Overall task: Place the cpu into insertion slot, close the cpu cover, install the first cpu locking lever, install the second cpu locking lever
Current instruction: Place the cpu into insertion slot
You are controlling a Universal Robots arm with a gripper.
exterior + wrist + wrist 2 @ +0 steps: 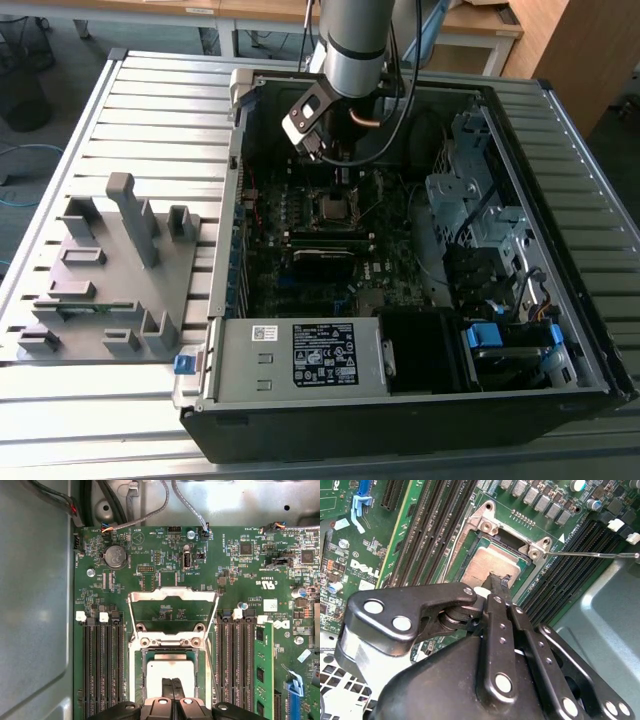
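Deep inside the open computer case [400, 430] (laid flat on the slatted tabletop [150, 110]), the cpu [160, 670] sits level in the insertion slot [172, 653]. The gripper [172, 681] has its jaws together, tips at the chip's metal top. The cpu cover [172, 596] stands swung open, so I'd judge the placing nearly done; closing it calls for the jaws to be clear of the frame. A printed sticker [325, 355] and white board lettering show, left unread.

Exterior view: high, oblique, whole PC case [400, 425]. Both wrist views: close-up, aimed dwn, share cpu [490, 566] [170, 670].
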